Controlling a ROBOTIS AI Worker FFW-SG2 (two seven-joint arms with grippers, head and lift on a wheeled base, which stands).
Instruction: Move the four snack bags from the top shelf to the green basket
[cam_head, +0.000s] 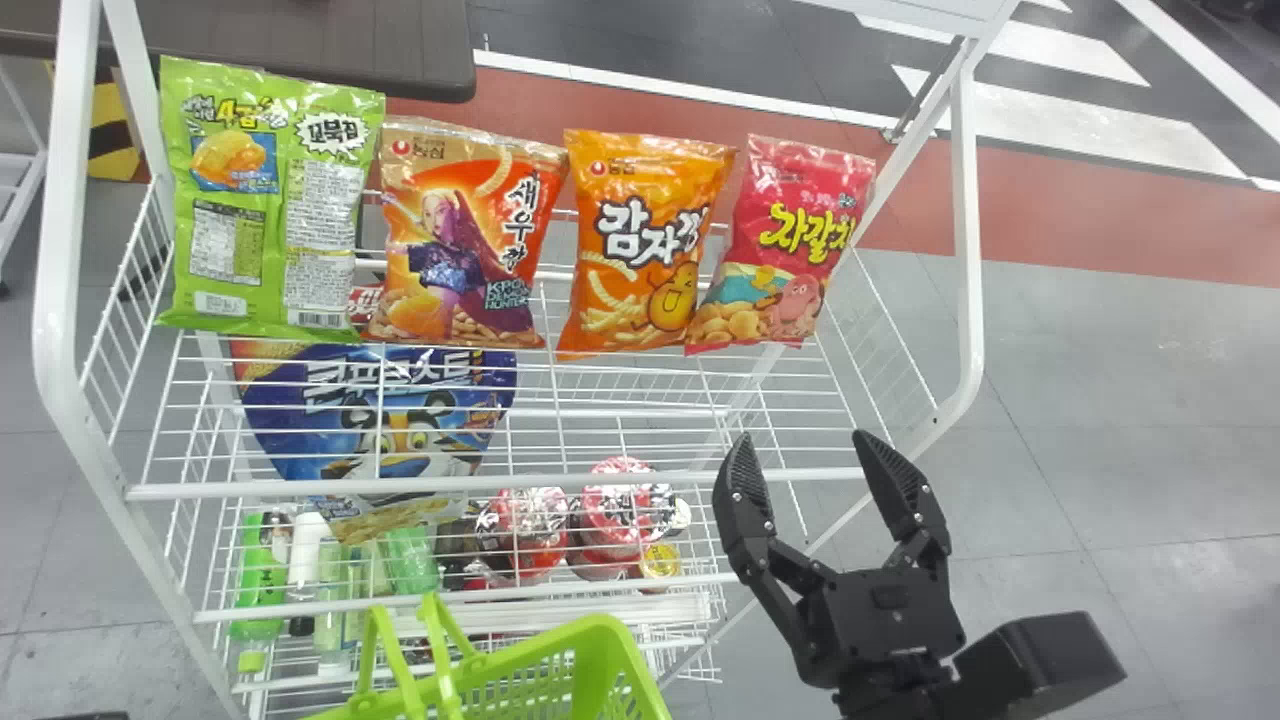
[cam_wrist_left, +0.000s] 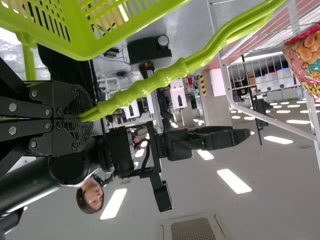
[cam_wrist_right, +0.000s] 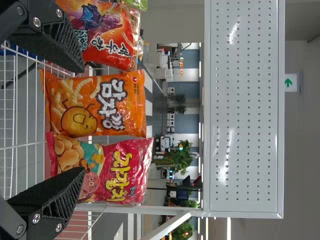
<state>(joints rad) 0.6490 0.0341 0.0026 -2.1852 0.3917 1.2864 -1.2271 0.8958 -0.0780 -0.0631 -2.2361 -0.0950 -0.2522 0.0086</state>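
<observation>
Head view: four snack bags stand side by side on the white wire top shelf (cam_head: 600, 483), fronts or backs turned toward the robot, probably so each can be pinched singly. From left to right come a lime-green bag (cam_head: 265, 200) with printed text panels, a red-orange bag (cam_head: 460, 240) with a costumed figure, an orange bag (cam_head: 645, 250) with a smiling potato, and a pink bag (cam_head: 785, 250) with a cartoon octopus; all look puffy and glossy, with crimped ends. The basket (cam_head: 600, 650), bright green and slotted, is in front of the shelf at the bottom edge, likely placed there for a short carry. The right claw (cam_head: 800, 438) is at the shelf's front, near its right end, fingers spread wide and nothing between them, as if ready for a bag. Left wrist view: the left claw (cam_wrist_left: 82, 118) is clamped on the basket's ridged handle (cam_wrist_left: 165, 77), which presumably steadies the basket for loading. Right wrist view: the spread fingers face the orange and pink bags, suggesting one may be first; the two touch, their plump, creased film catching the light.
</observation>
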